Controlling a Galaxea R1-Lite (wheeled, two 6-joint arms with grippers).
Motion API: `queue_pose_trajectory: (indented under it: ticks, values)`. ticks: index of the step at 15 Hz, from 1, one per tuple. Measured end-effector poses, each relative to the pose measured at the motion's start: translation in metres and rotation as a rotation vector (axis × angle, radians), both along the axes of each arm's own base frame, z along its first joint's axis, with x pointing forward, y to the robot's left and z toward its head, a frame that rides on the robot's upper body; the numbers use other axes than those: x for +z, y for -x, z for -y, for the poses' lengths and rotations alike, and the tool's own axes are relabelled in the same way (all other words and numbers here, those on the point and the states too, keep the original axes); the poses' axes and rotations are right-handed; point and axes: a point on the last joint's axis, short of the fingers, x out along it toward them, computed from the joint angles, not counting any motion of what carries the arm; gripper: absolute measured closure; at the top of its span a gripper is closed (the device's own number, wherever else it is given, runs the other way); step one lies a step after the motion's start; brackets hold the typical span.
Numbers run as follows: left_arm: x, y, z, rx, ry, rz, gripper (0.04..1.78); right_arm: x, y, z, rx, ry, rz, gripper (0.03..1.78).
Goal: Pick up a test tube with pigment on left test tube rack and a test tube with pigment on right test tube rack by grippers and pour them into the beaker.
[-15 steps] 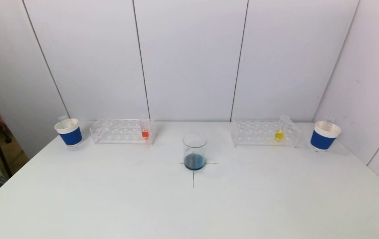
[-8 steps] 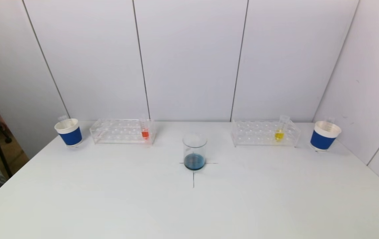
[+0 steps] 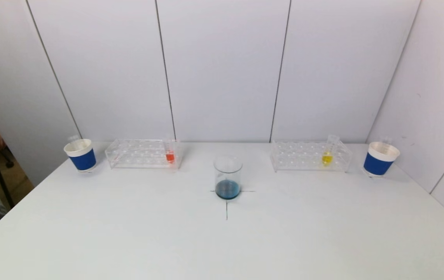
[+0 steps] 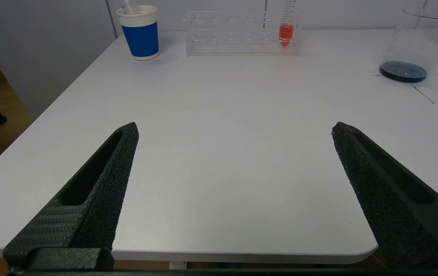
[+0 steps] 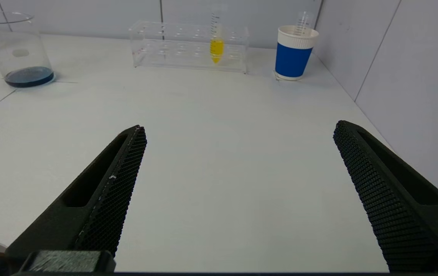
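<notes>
The orange test tube [image 3: 170,152] stands upright in the left rack [image 3: 140,154] and the yellow test tube [image 3: 328,153] in the right rack [image 3: 307,156], both along the surface's far edge, the beaker [image 3: 228,177] between. The left gripper [image 4: 234,128] and right gripper [image 5: 240,132], both spread and empty, sit at the near edge, each facing its own tube.

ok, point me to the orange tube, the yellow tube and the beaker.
orange test tube [image 3: 170,156]: head view, on its pigment.
yellow test tube [image 3: 327,158]: head view, on its pigment.
beaker [image 3: 228,177]: head view, on its glass wall.
</notes>
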Motion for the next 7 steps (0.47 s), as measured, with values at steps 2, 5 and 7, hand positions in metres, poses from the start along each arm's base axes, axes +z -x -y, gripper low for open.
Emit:
queue_pose_trajectory:
  ticks: [2,5,7]
  values:
    - [0.0000,0.0000,0.0000,0.000,0.000,0.000,0.06,0.0000,0.0000,0.0000,0.000,-0.004,0.000,0.04]
    - [0.0000,0.0000,0.0000,0.000,0.000,0.000,0.06,0.0002,0.0000,0.0000,-0.001,-0.008,0.002,0.04]
    - [0.0000,0.0000,0.0000,0.001,0.000,0.000,0.06,0.0002,0.0000,0.0000,-0.001,-0.011,0.002,0.04]
